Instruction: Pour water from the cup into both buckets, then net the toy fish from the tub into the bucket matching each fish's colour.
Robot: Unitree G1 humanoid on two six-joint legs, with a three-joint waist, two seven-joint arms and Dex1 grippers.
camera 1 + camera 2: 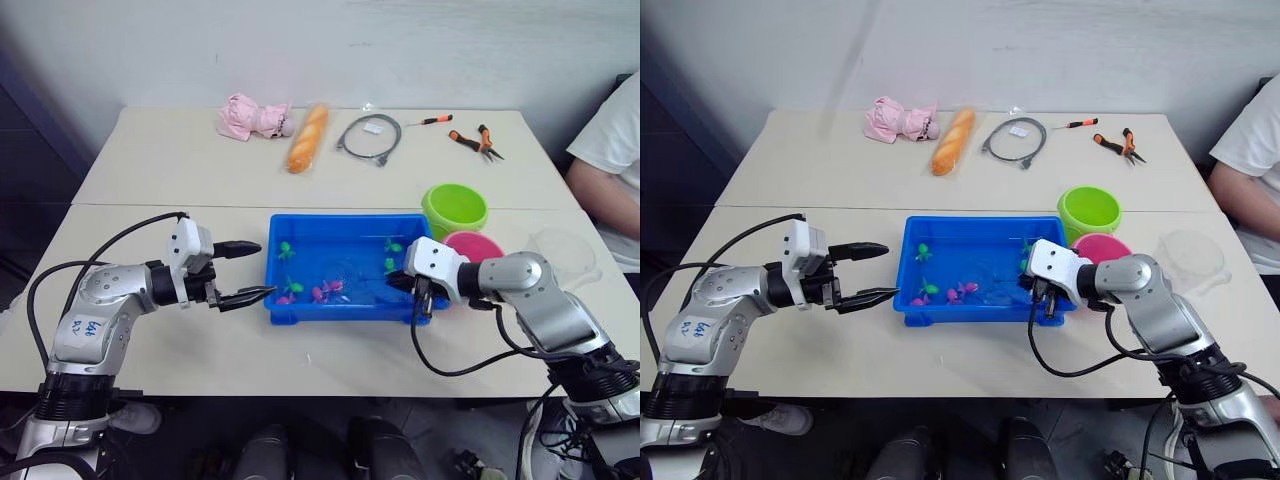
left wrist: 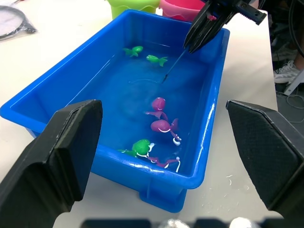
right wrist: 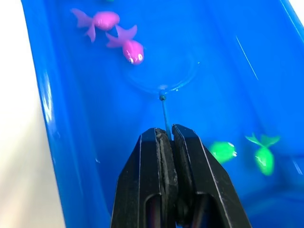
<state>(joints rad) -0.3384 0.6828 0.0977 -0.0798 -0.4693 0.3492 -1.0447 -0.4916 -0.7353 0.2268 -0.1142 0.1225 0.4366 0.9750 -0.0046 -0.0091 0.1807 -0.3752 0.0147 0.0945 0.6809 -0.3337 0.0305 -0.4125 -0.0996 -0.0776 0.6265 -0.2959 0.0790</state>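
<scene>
Right gripper (image 3: 166, 135) pinches the net (image 3: 162, 78) handle, hoop submerged mid-tub (image 1: 300, 225) beside pink fish (image 3: 130, 47); left gripper (image 1: 250, 272), fingers spread, hovers at the tub's nine o'clock; green bucket (image 1: 454, 208) and pink bucket (image 1: 480, 244) at three o'clock.

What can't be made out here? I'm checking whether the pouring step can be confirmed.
- Water level in the green bucket: head views catch only its rim and inner wall.
- Pink bucket: the right arm covers most of it.
- Cup: clear plastic, contents unreadable.
- Net: hoop in the tub is barely traceable; the right tool hides the handle.
</scene>
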